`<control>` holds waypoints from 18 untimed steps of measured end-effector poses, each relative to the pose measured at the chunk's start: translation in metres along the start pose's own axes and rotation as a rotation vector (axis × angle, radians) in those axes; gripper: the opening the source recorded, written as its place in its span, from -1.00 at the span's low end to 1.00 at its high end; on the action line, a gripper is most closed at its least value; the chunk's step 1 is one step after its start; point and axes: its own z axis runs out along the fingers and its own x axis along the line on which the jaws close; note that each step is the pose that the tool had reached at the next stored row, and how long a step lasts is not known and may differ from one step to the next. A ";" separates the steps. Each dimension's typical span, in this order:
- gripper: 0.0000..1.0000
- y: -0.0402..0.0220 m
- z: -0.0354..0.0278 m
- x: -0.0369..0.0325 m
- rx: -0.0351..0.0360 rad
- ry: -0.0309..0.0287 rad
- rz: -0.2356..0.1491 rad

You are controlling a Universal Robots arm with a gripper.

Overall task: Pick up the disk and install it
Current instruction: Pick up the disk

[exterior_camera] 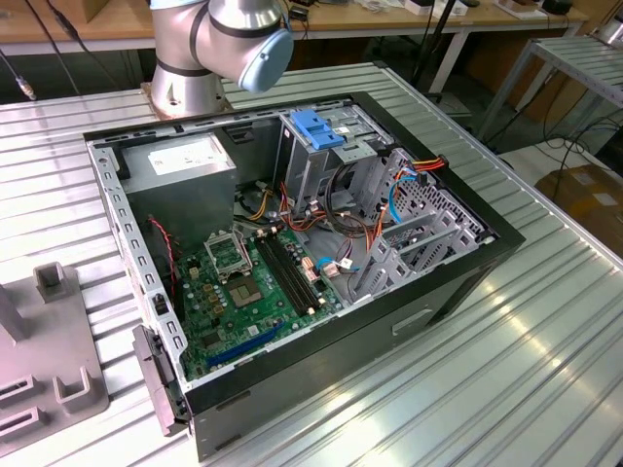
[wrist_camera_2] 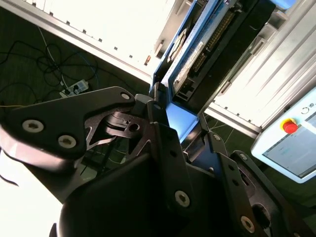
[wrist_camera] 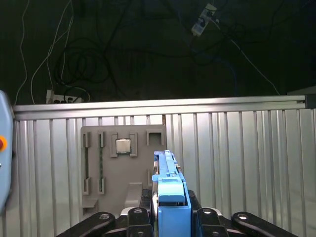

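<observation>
Exterior view overlooks the computer case (exterior_camera: 409, 321); both wrist views peer closely past the jaws

table: ribbed silver metal table (exterior_camera: 545, 341), shiny | back: wooden bench (exterior_camera: 97, 24) along exterior view's top edge | upper right: grey metal rack (exterior_camera: 574, 58), cardboard box (exterior_camera: 589, 195) | first wrist view: dark floor (wrist_camera: 148, 29), loose cables (wrist_camera: 79, 64)

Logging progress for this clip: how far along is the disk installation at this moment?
Done: pickup. In the first wrist view the end effector is shut on the disk, gripping its blue rail. In hand: the disk hangs over the grey fixture plate. Left: installing. In the exterior view the open computer case sits apart from that plate, so the disk is not in it yet.
</observation>
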 end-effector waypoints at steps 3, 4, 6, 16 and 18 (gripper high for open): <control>-0.25 -0.0046 0.0000 -0.0002 0.0002 -0.0001 0.000; -0.25 -0.0058 0.0000 -0.0003 0.0001 -0.0001 0.000; -0.25 -0.0090 -0.0001 -0.0004 0.0001 -0.0001 0.000; -0.25 -0.0221 -0.0004 -0.0011 0.0001 -0.0001 0.000; -0.25 -0.0242 -0.0005 -0.0012 0.0002 -0.0001 0.000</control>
